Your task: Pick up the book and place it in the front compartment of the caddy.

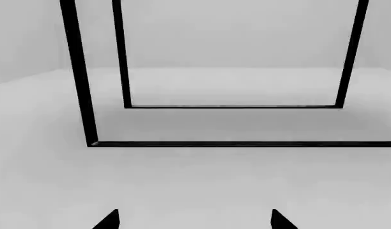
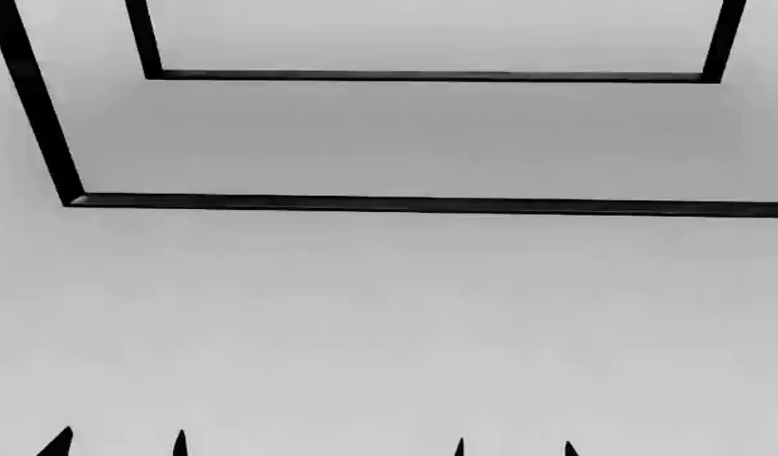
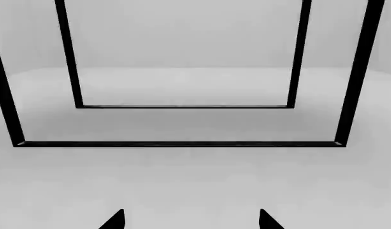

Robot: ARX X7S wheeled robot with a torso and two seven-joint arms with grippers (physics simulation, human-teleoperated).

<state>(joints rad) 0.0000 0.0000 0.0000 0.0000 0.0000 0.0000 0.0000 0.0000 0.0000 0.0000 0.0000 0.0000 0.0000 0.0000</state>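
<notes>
Neither the book nor the caddy is seen in any view; their look, pose and place cannot be told. Only pale grey floor crossed by black frame bars is shown.

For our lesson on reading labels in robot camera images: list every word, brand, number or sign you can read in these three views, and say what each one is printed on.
None: no view holds any readable text.
The black frame bars are plain, with no marking.
The pale grey floor is unmarked.
The dark tips of the left gripper and the right gripper carry no lettering.
The book and the caddy are not in view, so any print on them cannot be checked.
</notes>
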